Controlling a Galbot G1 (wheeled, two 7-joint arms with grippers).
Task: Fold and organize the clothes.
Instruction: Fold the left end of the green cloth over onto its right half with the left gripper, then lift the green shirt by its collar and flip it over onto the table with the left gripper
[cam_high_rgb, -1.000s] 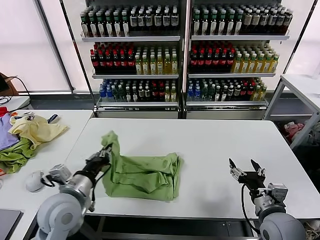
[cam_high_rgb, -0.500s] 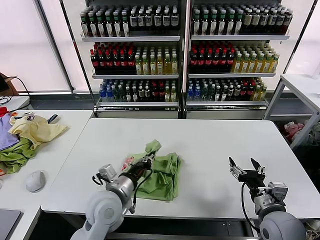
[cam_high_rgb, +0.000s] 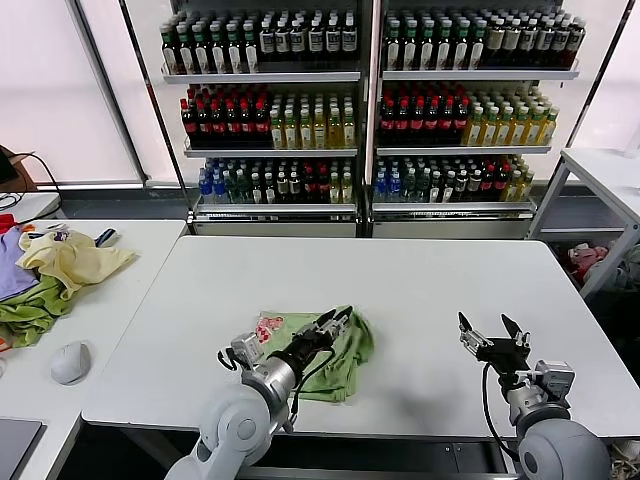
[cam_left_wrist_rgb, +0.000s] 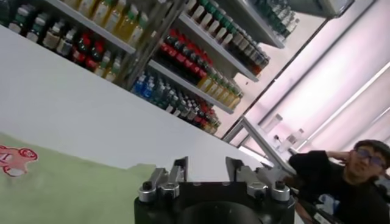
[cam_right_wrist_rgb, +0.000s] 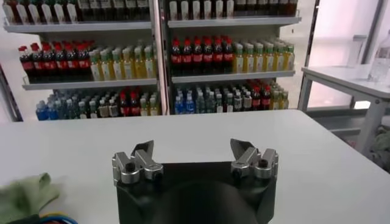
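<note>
The clothes are one sage-green shirt (cam_high_rgb: 322, 362) lying folded in a compact bundle near the white table's (cam_high_rgb: 420, 280) front edge, its red-and-white graphic (cam_high_rgb: 268, 328) facing up on the left part. My left gripper (cam_high_rgb: 338, 318) hovers over the shirt's right part, open, with nothing between its fingers. In the left wrist view the shirt (cam_left_wrist_rgb: 67, 192) and its graphic (cam_left_wrist_rgb: 13, 160) lie beside the open left gripper (cam_left_wrist_rgb: 207, 169). My right gripper (cam_high_rgb: 492, 335) waits open over the table's front right, well clear of the shirt (cam_right_wrist_rgb: 24, 195); in its own view the right gripper (cam_right_wrist_rgb: 192, 151) is empty.
A heap of yellow, green and purple garments (cam_high_rgb: 50, 275) and a white rounded object (cam_high_rgb: 70, 362) lie on the side table to the left. Shelves of bottles (cam_high_rgb: 360, 110) stand behind. Another white table (cam_high_rgb: 610, 170) is at the right. A person (cam_left_wrist_rgb: 359, 176) shows in the left wrist view.
My left gripper carried the shirt's raised left edge rightward over the rest, laying it down as a fold, then opened and let go. The right arm stayed still.
</note>
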